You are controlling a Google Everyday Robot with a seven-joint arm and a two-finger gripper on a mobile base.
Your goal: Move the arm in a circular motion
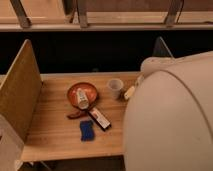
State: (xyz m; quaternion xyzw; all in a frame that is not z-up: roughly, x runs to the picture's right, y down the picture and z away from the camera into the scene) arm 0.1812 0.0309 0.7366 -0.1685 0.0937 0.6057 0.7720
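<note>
The arm point(170, 120) is a very large cream-white rounded shape that fills the right side of the camera view, with a thinner segment point(160, 62) above it. Its pale yellowish tip, the gripper point(130, 92), pokes out at the arm's left edge, just right of a small white cup point(115, 87) and high over the wooden table point(50, 135). The bulk of the arm hides the table's right part.
An orange bowl point(82, 94) holding a white item sits mid-table. In front of it lie a dark packet point(100, 119), a blue sponge point(87, 130) and a small dark-red object point(76, 115). A wooden side panel point(20, 87) stands at left. A dark gap and metal railing point(82, 15) run behind.
</note>
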